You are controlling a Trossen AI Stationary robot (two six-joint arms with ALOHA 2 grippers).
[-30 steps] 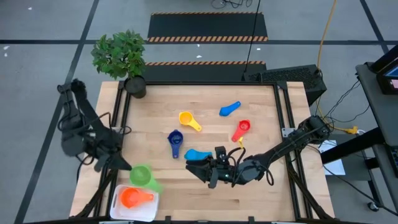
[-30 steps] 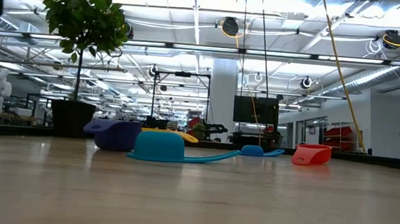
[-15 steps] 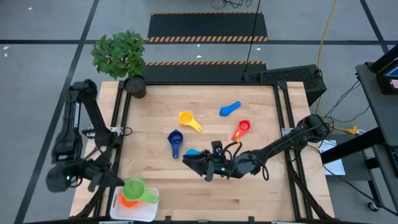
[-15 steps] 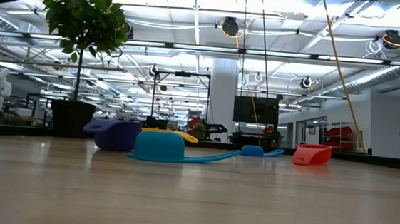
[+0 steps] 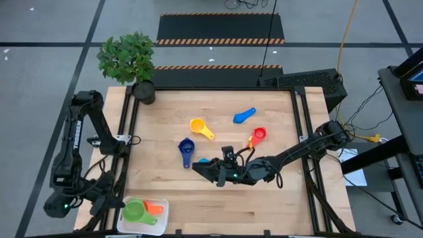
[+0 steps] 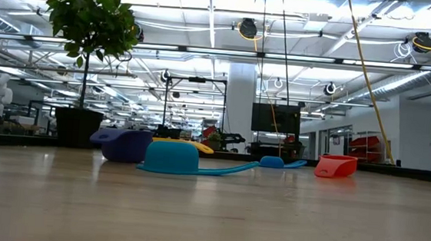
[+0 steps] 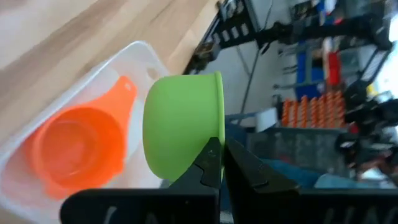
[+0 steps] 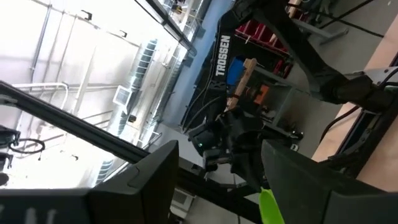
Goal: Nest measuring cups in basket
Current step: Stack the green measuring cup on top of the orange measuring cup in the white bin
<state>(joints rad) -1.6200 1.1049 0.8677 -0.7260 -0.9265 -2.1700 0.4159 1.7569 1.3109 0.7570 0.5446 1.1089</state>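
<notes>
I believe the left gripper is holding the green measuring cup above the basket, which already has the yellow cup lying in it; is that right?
Not quite: the cup already lying in the basket is the orange cup, not the yellow one, as the left wrist view shows. The left gripper does hold the green measuring cup above it.

teal cup [image 6: 171,157] (upside down), red cup [image 6: 335,166]

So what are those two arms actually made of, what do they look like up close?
Both are dark, nearly black, jointed arms built of slim links. The left arm carries white lettering along its upper link, and a small green light glows near its wrist. Loose black cables loop around the right arm. Each ends in a gripper with two flat, dark fingers.
</notes>
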